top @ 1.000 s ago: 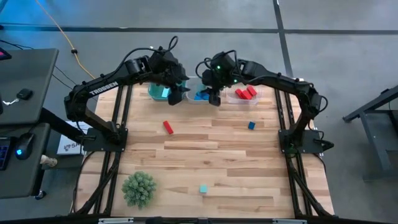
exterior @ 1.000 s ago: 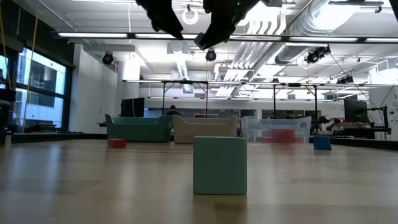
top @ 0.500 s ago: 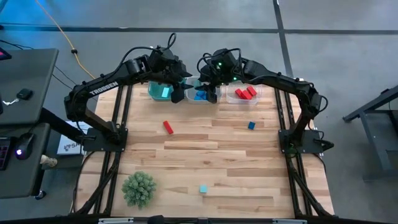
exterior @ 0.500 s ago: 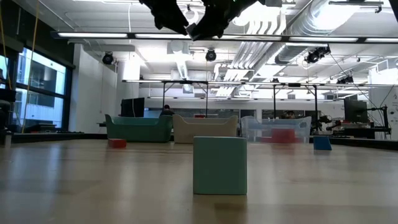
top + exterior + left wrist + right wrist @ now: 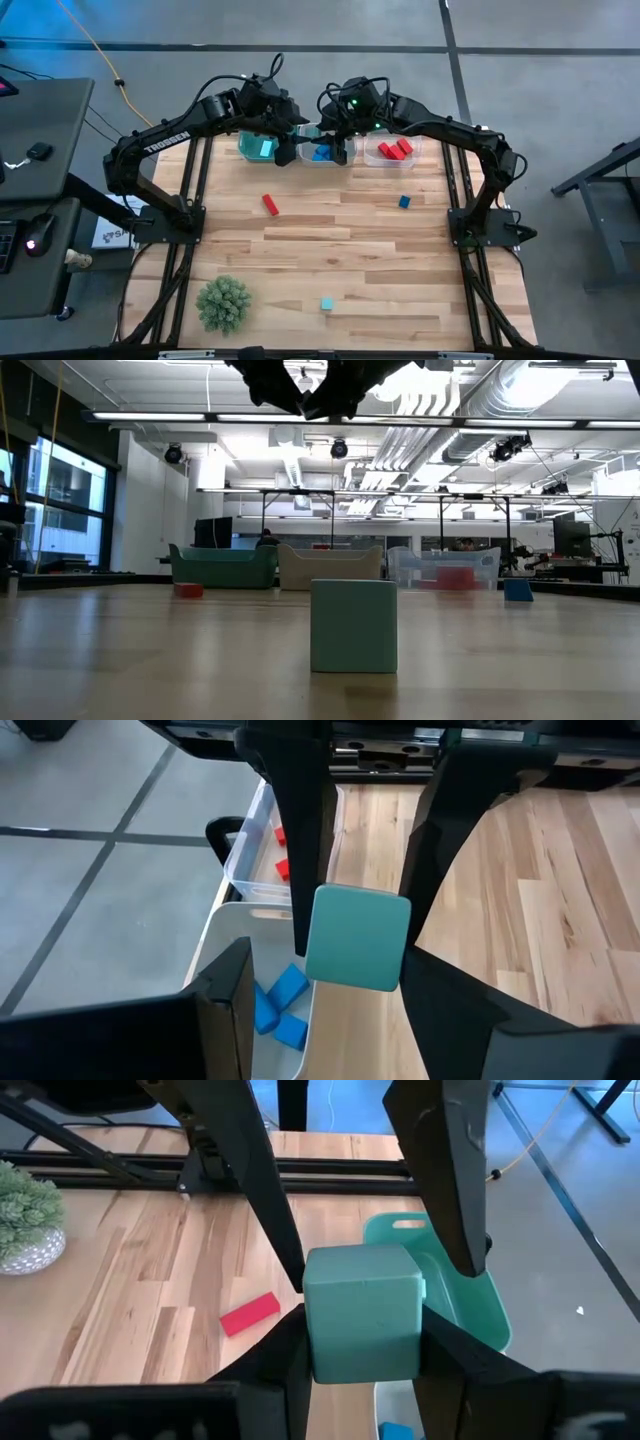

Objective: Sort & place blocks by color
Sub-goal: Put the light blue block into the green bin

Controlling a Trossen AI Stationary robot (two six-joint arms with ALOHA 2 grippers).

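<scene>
Your R gripper is clamped on a light teal cube, fingers pressed to two opposite faces, held in the air over the bins at the far edge of the table. Your L gripper meets it nose to nose, fingers spread wide either side of that cube w/o gripping it. Below the pair sit three bins in a row: teal bin on the L, white bin in the middle w/ several blue blocks inside, clear bin on the R w/ red blocks in it. From the R wrist cam the held cube hangs roughly above the gap btwn the teal and white bins. Still loose on the tabletop: a red bar near the teal bin, a blue block near the clear bin, and a second teal cube well apart from both, toward the near edge. Green spiky plant ball sits at the near L, beside that cube but not touching.
</scene>
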